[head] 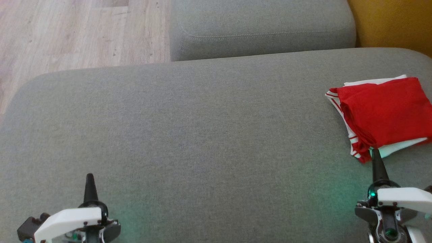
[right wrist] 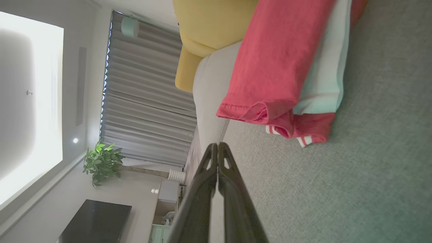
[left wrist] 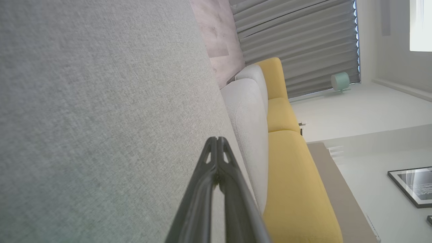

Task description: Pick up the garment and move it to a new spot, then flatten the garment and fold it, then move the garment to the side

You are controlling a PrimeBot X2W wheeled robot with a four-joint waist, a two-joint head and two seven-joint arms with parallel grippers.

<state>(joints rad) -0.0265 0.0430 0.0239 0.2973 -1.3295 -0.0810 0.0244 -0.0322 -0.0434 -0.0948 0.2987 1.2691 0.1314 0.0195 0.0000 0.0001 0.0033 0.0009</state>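
Broad grey seat cushion (head: 189, 135) across most of the head view, bare but for one item at its far right. Beyond it, a second grey cushion (head: 263, 30), wooden floor (head: 67, 33) to the left and yellow upholstery (head: 395, 23) in the top right corner.

Near the seat cushion's right edge, the red-and-white garment (head: 384, 111): folded into a compact, roughly rectangular stack, lying flat, a white layer peeking from under the red, a striped cuff (head: 357, 153) at the near left corner. Judged from this lie: folding done, placement at the side done or nearly so.

Pinched closed on nothing, the right gripper (head: 375, 156), tip just by the garment's near corner; in the right wrist view, a strip of grey fabric visible between the closed fingers and the loose red hem (right wrist: 243, 113). Likewise closed and empty, the left gripper (head: 89, 178), well apart from the garment, low over bare cushion.

To finish well: draw the right arm straight back and up, away from that hem, never sideways across it. Keep clear of the striped cuff, likely to catch, drag and undo the fold. For any further nudge to the right, press low against the folded edge with the closed tips, slowly, rather than pinching a single layer.
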